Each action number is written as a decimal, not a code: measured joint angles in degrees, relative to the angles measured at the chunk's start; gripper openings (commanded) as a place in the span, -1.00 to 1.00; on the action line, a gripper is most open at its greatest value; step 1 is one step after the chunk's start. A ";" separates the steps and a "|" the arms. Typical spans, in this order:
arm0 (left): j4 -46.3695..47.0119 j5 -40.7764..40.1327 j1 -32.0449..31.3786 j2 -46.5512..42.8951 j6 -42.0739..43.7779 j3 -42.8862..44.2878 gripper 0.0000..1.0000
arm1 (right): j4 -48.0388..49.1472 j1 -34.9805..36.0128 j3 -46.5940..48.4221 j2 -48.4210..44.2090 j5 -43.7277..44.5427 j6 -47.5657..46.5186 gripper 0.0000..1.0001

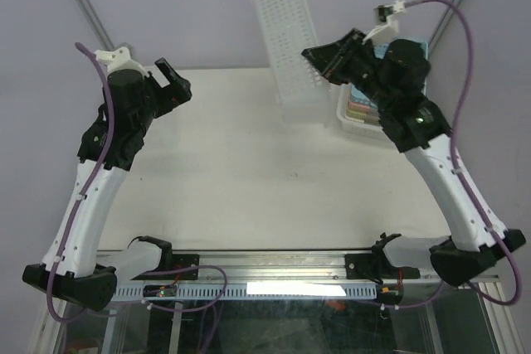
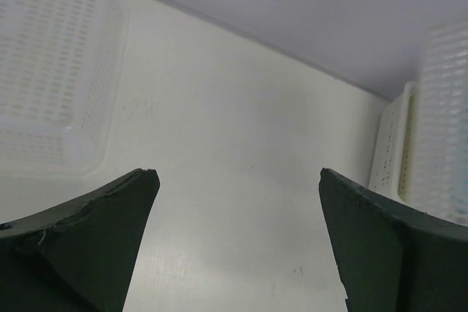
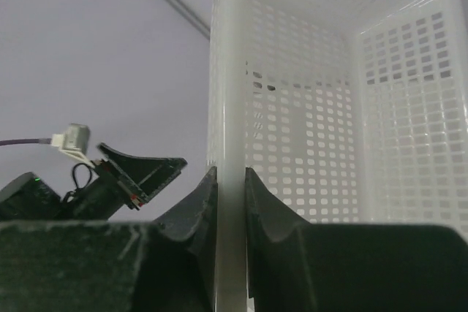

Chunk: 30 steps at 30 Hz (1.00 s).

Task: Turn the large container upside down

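Observation:
The large container (image 1: 286, 35), translucent whitish with a perforated grid base, hangs tilted in the air above the back of the table. My right gripper (image 1: 319, 64) is shut on its rim. In the right wrist view both fingers (image 3: 201, 202) pinch the rim strip, and the perforated walls of the container (image 3: 314, 107) rise behind them. My left gripper (image 1: 170, 80) is open and empty above the left of the table. In the left wrist view its jaws (image 2: 238, 173) stand wide apart over bare table, and the container (image 2: 446, 122) shows at the right edge.
A smaller white tub (image 1: 358, 113) with coloured items sits under my right arm, beside the container. A white mesh-sided basket (image 2: 51, 71) stands at the upper left of the left wrist view. The white table (image 1: 249, 172) ends at a metal rail (image 1: 274, 267) near the arm bases.

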 measured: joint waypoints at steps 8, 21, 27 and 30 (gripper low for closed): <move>0.70 -9.35 -0.28 -7.30 -7.91 -1.25 0.98 | 17.29 6.10 -14.62 15.69 -7.85 18.67 -1.00; 5.27 -9.46 -0.28 -11.28 -9.35 -3.85 0.98 | 51.43 4.92 -36.57 22.43 -4.13 46.71 -1.00; 5.29 -8.02 -0.28 -10.12 -9.22 -4.28 0.98 | 62.66 4.48 -46.03 23.10 1.29 54.64 -0.65; 5.29 -7.34 -0.28 -10.05 -8.74 -4.68 0.98 | 61.92 4.50 -48.61 21.05 3.56 55.39 0.14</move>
